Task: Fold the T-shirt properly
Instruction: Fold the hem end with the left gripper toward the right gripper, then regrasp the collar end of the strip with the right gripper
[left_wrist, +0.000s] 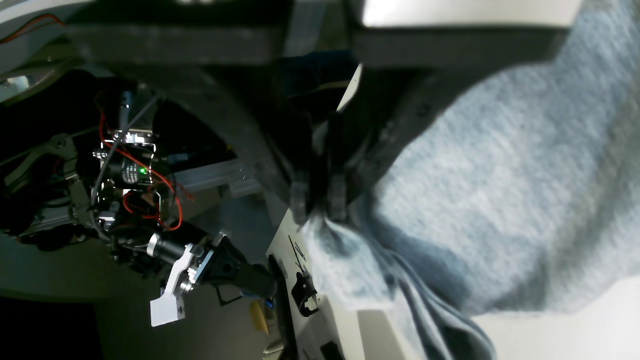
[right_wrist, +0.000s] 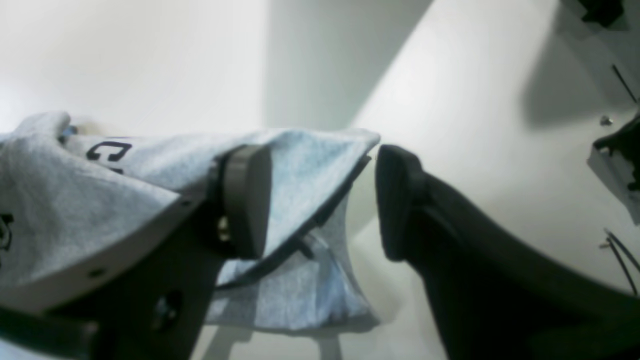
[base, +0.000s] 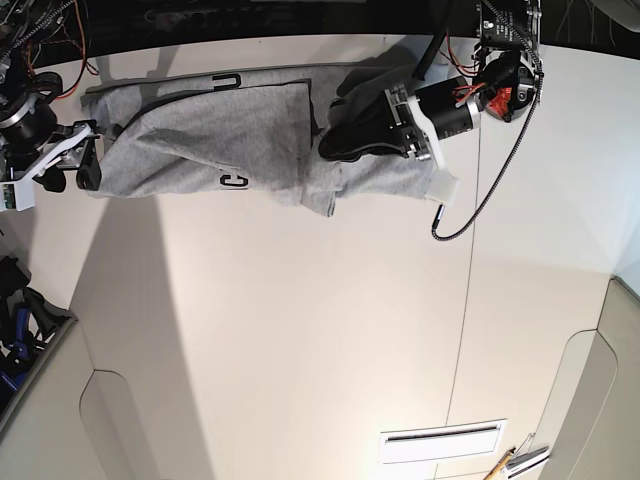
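While a pinch of grey cloth was clamped between the left gripper's (left_wrist: 320, 202) closed fingers, the T-shirt (base: 210, 150) was seen in the left wrist view to bunch into a tight gather at the fingertips and fall away in folds below. That hold was judged to be a grip for lifting or drawing one end over in a fold. In the right wrist view, the right gripper (right_wrist: 320, 200) was seen with its fingers spread wide; the shirt lay well below them on the table, so nothing was gripped there. The opening was judged either a release or a readied grasp; which could not be told. Farther off, in the base view, the shirt was stretched along the far edge of the white table (base: 300, 340), partly folded, with black lettering exposed between the two arms.
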